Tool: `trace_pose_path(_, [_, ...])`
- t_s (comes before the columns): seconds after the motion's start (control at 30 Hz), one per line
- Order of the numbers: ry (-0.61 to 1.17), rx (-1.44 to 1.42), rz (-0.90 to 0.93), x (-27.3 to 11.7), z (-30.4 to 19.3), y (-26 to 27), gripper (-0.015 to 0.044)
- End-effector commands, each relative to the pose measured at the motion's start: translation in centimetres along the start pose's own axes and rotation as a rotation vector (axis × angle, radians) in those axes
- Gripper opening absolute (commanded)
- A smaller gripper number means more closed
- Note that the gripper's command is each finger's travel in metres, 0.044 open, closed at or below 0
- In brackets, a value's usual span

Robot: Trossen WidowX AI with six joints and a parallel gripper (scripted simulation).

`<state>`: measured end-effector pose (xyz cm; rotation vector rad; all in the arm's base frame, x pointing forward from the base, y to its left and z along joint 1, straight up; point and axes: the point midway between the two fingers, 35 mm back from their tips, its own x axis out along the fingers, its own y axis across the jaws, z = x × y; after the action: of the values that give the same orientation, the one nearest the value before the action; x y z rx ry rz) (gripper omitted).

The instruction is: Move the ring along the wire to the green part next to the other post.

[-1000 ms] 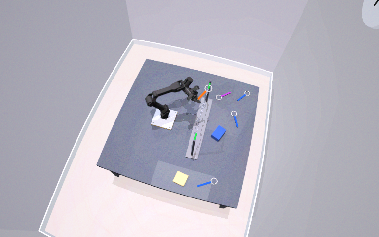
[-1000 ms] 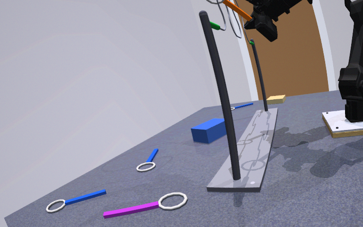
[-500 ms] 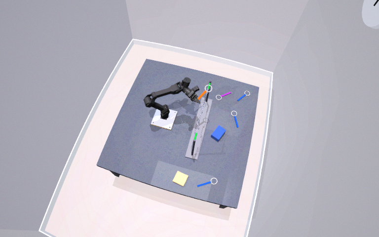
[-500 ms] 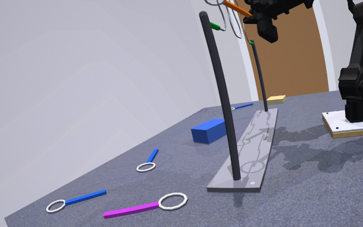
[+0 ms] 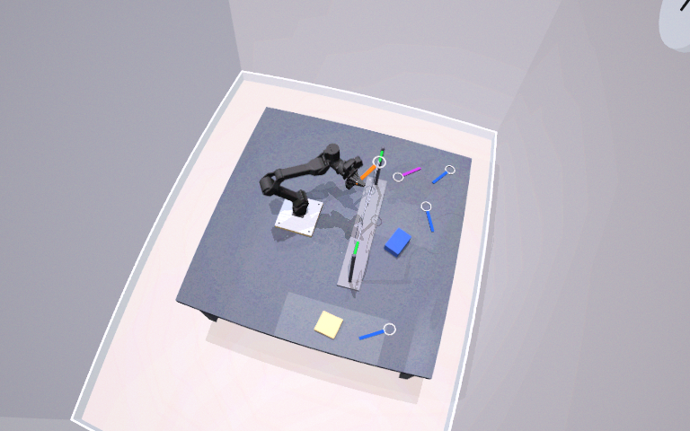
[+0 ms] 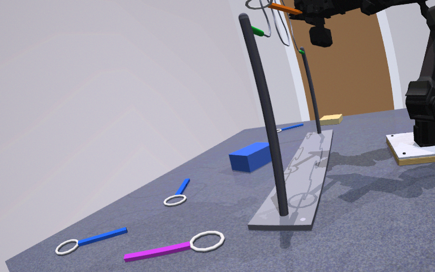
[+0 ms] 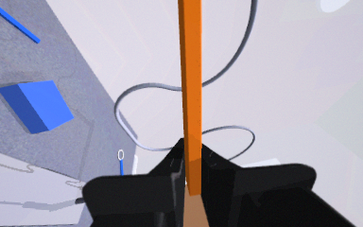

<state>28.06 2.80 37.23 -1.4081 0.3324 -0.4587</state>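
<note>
The white ring (image 5: 378, 168) (image 6: 256, 8) is high at the upper post's end in the top view, partly cut off in the exterior view. The grey wire (image 7: 151, 85) appears to pass through it; contact cannot be told. My gripper (image 5: 360, 180) (image 6: 296, 13) (image 7: 186, 141) is shut on the orange handle (image 5: 367, 171) (image 6: 284, 8) (image 7: 191, 95) near its free end. The near green part (image 5: 381, 155) (image 6: 257, 30) joins the near post (image 6: 263, 96) below the ring. The other green part (image 5: 357, 248) (image 6: 301, 51) is at the far post (image 5: 351, 269) (image 6: 311, 89).
The posts stand on a grey base plate (image 5: 345, 279) (image 6: 272, 221). A blue block (image 5: 397, 241) (image 6: 248, 157) (image 7: 44, 104) lies beside it. A magenta-handled ring (image 5: 411, 171) (image 6: 157, 251) and several blue-handled rings lie on the table. A yellow block (image 5: 328, 324) (image 6: 331, 119) lies farther off.
</note>
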Motion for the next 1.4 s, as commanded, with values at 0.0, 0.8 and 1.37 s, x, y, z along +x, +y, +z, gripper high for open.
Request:
trace_pose_path(0.0, [-0.009, -0.06, -0.046, -0.1, -0.3, -0.9, -0.015])
trace_pose_path(0.8, [-0.044, -0.374, -0.222, 0.1, -0.2, -2.5, -0.015])
trace_pose_path(1.37, [-0.024, -0.224, -0.139, 0.4, -1.4, 0.8, -0.015])
